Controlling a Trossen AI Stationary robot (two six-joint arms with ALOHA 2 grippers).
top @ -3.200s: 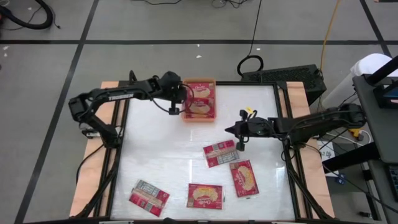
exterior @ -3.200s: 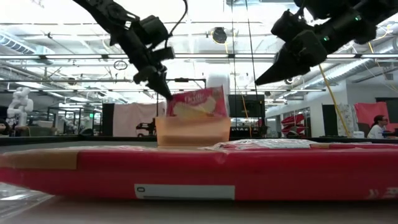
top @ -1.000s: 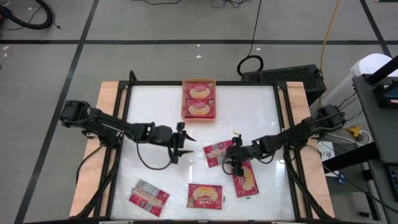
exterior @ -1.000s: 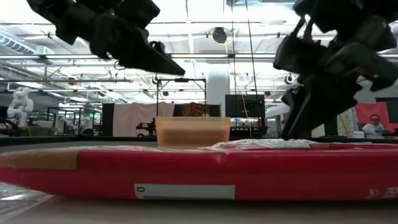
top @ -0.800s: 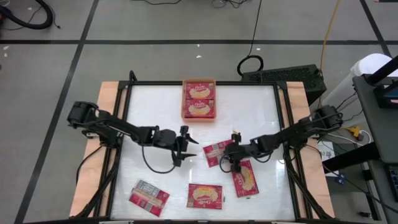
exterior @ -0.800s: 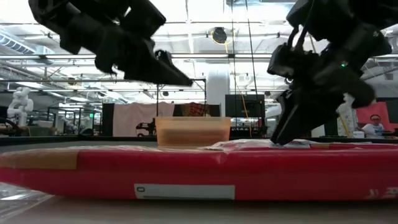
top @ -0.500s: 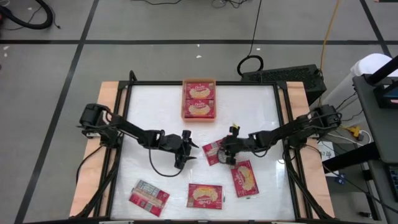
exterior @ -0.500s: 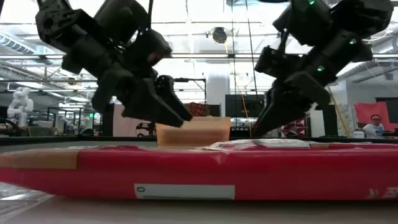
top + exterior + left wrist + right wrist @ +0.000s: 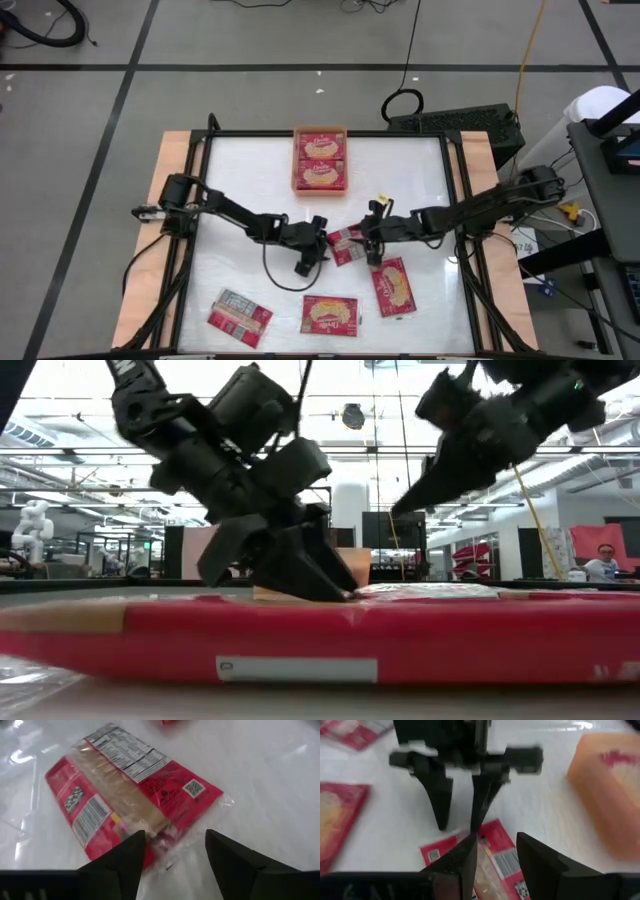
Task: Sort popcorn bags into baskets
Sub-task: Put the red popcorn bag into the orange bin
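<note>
the face-down popcorn bag [image 9: 131,802] looks light, thin and slippery; left hand [image 9: 174,851], fingers apart, straddles its crinkly edge; right hand [image 9: 375,238] hovers, fingers apart.

Grey tiled floor [image 9: 80,120] with dark seams surrounds the white table [image 9: 240,180].

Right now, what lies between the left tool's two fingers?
The edge of a flat red popcorn bag lying back-up on the white table, shown in the left wrist view.
</note>
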